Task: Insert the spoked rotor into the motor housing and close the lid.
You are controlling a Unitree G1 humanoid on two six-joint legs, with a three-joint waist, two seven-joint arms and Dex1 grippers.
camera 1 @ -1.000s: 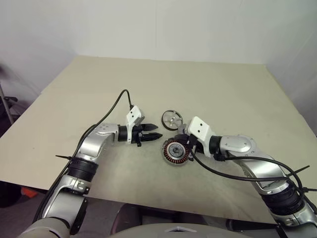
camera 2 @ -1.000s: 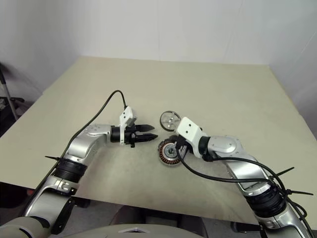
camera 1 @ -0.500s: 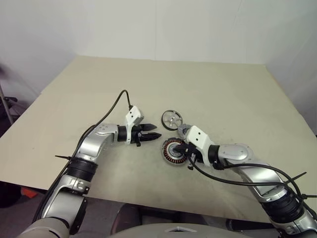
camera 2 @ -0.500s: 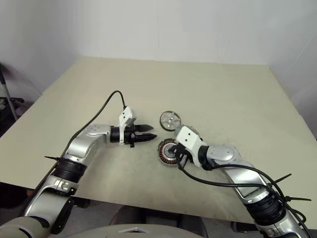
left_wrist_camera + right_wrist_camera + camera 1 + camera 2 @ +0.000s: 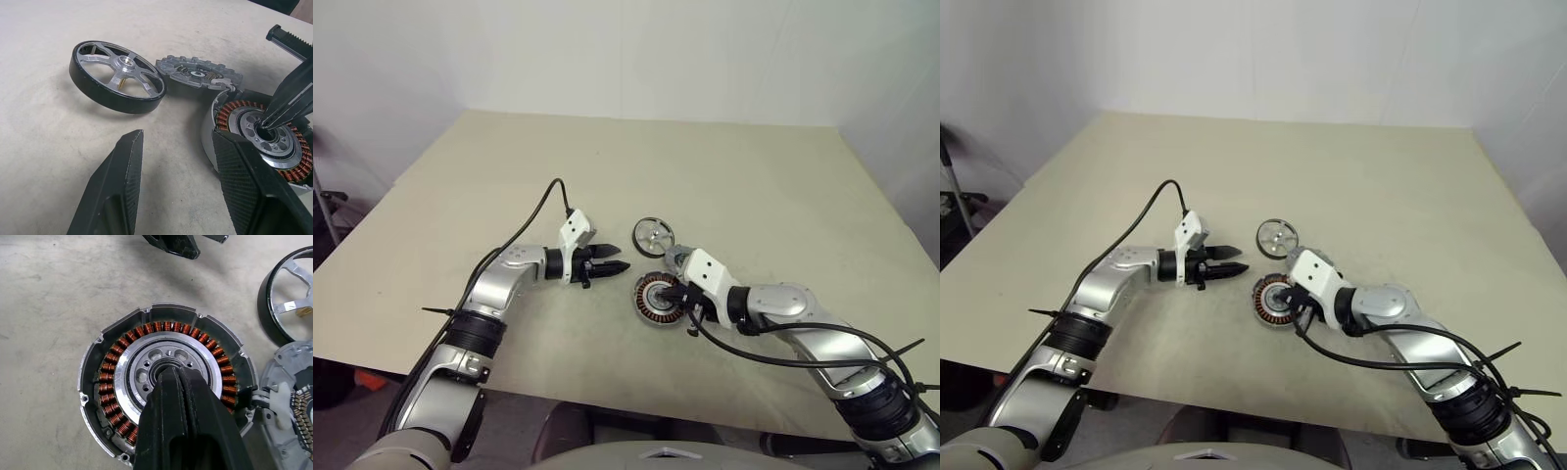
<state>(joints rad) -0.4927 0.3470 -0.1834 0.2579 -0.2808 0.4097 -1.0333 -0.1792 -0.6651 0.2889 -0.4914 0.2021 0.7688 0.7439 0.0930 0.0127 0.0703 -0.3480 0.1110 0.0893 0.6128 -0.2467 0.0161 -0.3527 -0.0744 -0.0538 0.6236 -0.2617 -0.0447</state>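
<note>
right gripper (image 5: pixel 168 374): has sunk, closed fingers now tip-down at the motor housing (image 5: pixel 98 382) centre
motor housing: tilted earlier, now lying flatter

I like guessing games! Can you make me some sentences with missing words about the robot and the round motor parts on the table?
1. The right gripper has its fingers ____ and its tip sits at the centre of the motor housing.
2. The ring of coils in the housing is ____-coloured.
3. The spoked rotor lies on the ____, not in the housing.
4. The left gripper is ____ and holds nothing.

Missing words: shut; copper; table; open
</note>
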